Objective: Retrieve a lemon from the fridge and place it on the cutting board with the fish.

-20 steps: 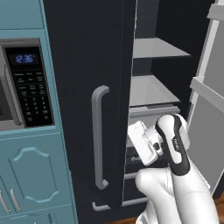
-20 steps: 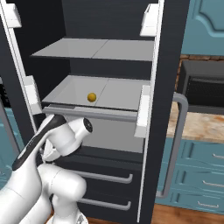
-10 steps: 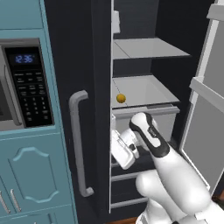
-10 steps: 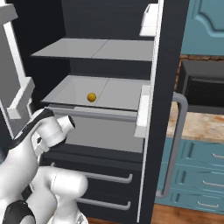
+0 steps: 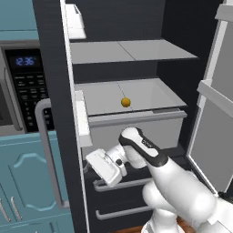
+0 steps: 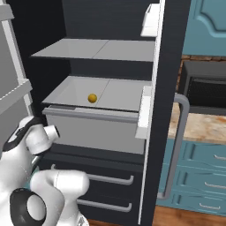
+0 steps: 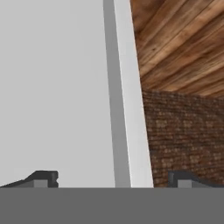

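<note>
Reaching for the small round yellow lemon (image 5: 126, 102) comes next, with the tall black-charcoal fridge (image 5: 50, 91) already standing open at both doors. Tool (image 7: 111, 180) released, dark tips spread wide with nothing between them, low beside the left door's inner edge and pointed away from the shelves, toward pale door lining, brick wall and plank floor. Best done by swinging the wrist round to face the shelves first, then lifting above the grey drawer front (image 5: 136, 119) before going in, keeping the elbow off the left door's white bin (image 5: 82, 119). Best approached level and from the front, tips either side of the fruit, closing gently since a round thing probably rolls back if nudged.

Lemon (image 6: 92, 98) alone on the lower flat grey shelf (image 6: 119, 90), near the front edge, left of the middle seam; second grey shelf (image 5: 132, 50) above it bare. Two dark drawers with horizontal grey handles (image 6: 110, 178) below. Teal cabinets (image 5: 22, 191) and a black microwave panel (image 5: 28, 84) left of the fridge; speckled stone counter (image 6: 205, 126) and more teal drawers to its right, wood floor underneath.
</note>
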Available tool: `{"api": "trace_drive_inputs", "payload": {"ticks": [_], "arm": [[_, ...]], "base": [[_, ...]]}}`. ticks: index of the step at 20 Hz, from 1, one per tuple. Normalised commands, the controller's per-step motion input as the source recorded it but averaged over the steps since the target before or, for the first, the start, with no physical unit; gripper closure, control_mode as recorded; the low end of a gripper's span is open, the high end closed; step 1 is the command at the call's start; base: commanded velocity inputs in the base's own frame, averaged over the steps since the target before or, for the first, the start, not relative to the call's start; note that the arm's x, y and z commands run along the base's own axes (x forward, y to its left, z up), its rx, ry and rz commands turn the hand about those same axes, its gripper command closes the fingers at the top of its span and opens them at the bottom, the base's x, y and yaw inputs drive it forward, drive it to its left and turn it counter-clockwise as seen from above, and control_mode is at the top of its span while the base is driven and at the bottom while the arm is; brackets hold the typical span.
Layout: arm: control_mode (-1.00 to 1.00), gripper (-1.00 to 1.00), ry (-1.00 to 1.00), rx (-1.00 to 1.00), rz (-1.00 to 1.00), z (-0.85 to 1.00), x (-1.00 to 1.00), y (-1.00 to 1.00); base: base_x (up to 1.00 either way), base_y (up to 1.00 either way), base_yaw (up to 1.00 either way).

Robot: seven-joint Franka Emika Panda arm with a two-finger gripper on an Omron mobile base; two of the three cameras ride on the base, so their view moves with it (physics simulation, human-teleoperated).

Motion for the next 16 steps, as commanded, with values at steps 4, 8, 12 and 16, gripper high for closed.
{"api": "trace_drive_inputs", "payload": {"ticks": [4,8,12,16], "arm": [[-1.0,-1.0,0.0,-0.04,-0.12,0.0,-0.05,-0.15],[-1.0,-1.0,-0.04,-0.04,-0.12,0.02,0.0,-0.87],[-1.0,-1.0,-0.18,-0.16,-0.02,-0.01,0.14,-1.0],[-1.0,-1.0,-0.33,-0.27,0.0,-0.23,0.02,-0.96]], "base": [[0.0,0.0,0.0],[0.0,0.0,0.0],[0.0,0.0,0.0],[0.0,0.0,0.0]]}}
